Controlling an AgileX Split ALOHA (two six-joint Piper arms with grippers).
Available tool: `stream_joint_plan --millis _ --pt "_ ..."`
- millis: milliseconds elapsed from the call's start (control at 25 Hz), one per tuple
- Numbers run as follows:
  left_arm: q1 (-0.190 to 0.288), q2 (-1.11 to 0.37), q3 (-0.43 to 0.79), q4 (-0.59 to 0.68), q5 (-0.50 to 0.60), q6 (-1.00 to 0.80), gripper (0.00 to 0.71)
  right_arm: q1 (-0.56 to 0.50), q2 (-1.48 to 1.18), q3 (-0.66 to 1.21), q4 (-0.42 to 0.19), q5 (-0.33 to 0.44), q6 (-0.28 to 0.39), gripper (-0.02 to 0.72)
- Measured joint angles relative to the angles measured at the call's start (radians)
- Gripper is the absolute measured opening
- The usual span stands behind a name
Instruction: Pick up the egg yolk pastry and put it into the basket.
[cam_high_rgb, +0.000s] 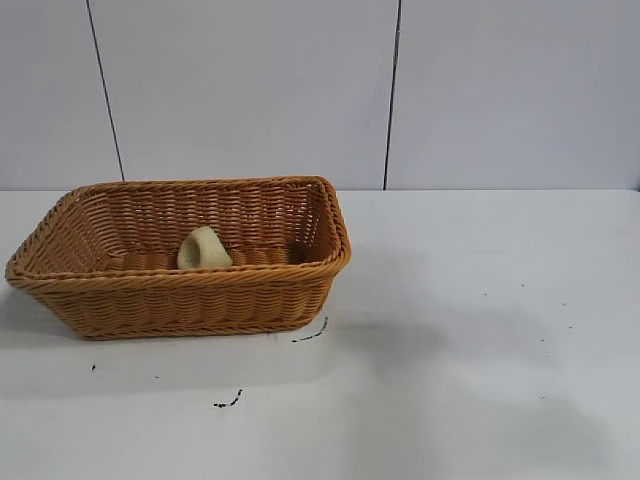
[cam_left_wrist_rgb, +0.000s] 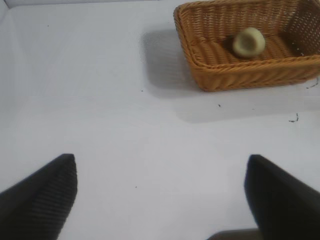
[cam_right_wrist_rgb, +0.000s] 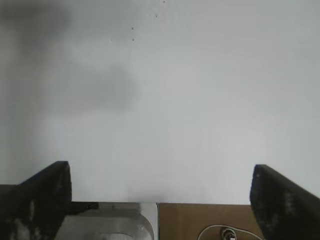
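Note:
The orange-brown wicker basket (cam_high_rgb: 180, 255) stands on the left half of the white table. The pale yellow egg yolk pastry (cam_high_rgb: 203, 249) lies tilted on the basket's floor near its front wall. From the left wrist view the basket (cam_left_wrist_rgb: 240, 75) is far off with the pastry (cam_left_wrist_rgb: 249, 42) inside it. My left gripper (cam_left_wrist_rgb: 161, 162) is open over bare table, well away from the basket, nothing between its fingers. My right gripper (cam_right_wrist_rgb: 161, 170) is also open and empty, over bare table. Neither arm shows in the exterior view.
The white table (cam_high_rgb: 480, 330) stretches bare to the right of the basket, with a few small dark marks (cam_high_rgb: 312, 335) in front of it. A white panelled wall (cam_high_rgb: 250, 90) stands behind. Something metal and brown shows at the bottom of the right wrist view.

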Motion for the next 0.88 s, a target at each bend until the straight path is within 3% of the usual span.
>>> stream_joint_plan --millis 160,400,560,880 --pt "0.0 0.0 0.0 0.0 0.0 0.0 0.693 0.0 -0.23 0.161 0.0 -0.078 0.0 0.696" --pt "0.0 0.0 0.0 0.0 0.0 0.0 0.693 0.0 -0.549 0.351 0.0 -0.105 0.0 0.696" --pt "0.0 0.0 0.0 0.0 0.0 0.0 0.693 0.0 -0.708 0.39 0.004 -0.147 0.0 0.696" --pt "0.0 0.0 0.0 0.0 0.0 0.0 0.693 0.0 -0.875 0.392 0.007 -0.159 0.0 0.696"
